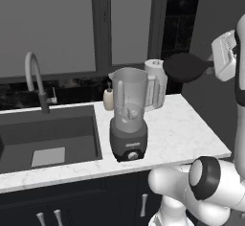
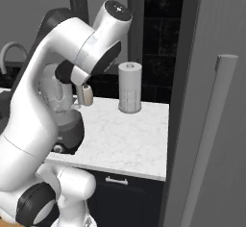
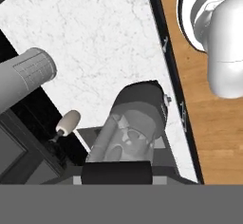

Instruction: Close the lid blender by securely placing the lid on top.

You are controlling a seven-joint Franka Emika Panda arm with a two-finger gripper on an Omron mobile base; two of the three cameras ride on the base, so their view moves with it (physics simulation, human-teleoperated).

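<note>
Fingers of the gripper [image 1: 210, 63] are clenched on the tab of the lid [image 1: 185, 67], which hangs in the air up and to the right of the blender [image 1: 128, 115], well above the counter.

From left to right in the left base view: a dark sink [image 1: 48, 136] with a curved faucet [image 1: 36, 79], then a small soap bottle [image 1: 109, 98], the blender with its jar mouth uncovered, and a paper towel roll [image 1: 157, 88] just behind it. All stand on a white marble counter [image 1: 186, 134]. Behind is a dark-framed window [image 1: 100, 26]; below are dark cabinets [image 1: 95, 203]. In the hand view, a wooden floor [image 3: 213, 123] lies beside the counter.
</note>
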